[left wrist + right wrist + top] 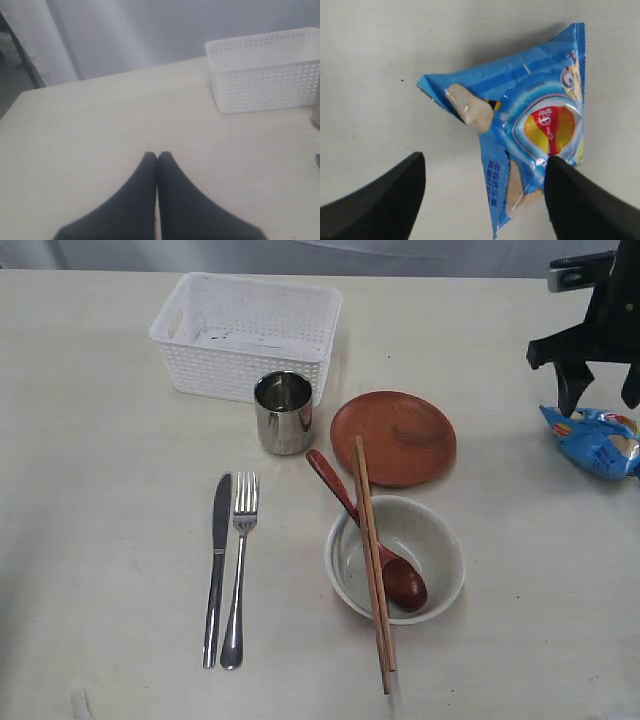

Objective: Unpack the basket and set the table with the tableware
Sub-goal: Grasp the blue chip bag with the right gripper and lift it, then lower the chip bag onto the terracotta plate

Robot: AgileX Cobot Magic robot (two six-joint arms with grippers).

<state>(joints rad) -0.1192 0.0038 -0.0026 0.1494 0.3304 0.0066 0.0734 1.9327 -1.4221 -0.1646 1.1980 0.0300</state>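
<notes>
While the basket in the upper left of the exterior frame looks emptied, you can read the setting across the worktop. At lower left the knife and fork lie parallel, just beside each other, handles toward the bottom edge, as a diner would want them. The steel cup stands upright just in front of the basket's near wall; whether they touch you cannot tell. Right of centre the plate lies bare. Below it, the bowl carries the spoon, head inside and handle leaning over the rim, with the chopsticks bridging it as a pair.

At far right the right pincer hovers with jaws spread wide over the snack bag, gripping nothing. The bag lies well apart, fittingly, since it is no tableware.

Only the left wrist view gives you the left pincer: fingers pressed together, empty, over bare worktop. The right wrist view shows pale snack pieces through the bag's clear patches.
</notes>
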